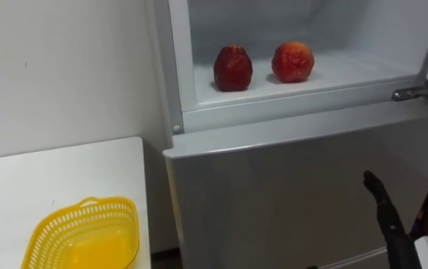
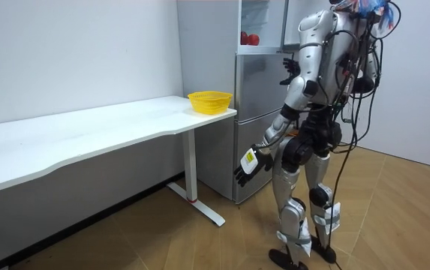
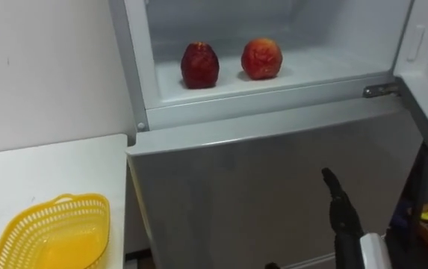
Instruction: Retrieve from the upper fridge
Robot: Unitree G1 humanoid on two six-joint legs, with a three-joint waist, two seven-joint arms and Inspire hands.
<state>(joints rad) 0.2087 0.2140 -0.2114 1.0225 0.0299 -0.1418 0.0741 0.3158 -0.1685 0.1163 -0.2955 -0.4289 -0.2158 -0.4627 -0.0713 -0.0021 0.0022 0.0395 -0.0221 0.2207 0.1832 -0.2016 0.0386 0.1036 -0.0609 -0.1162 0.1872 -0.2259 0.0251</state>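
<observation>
Right eye view | right hand (image 3: pixel 339 213) | fingers straight, empty | near fridge door (image 3: pixel 258 179)

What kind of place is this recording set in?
Probably a test room staged as a kitchen corner: a silver two-door fridge, upper compartment open with two red fruits inside, beside a long white table bearing a yellow plastic basket.

2 red fruits (image 1: pixel 233 68) side by side, open upper fridge (image 1: pixel 303 90) shelf
</observation>
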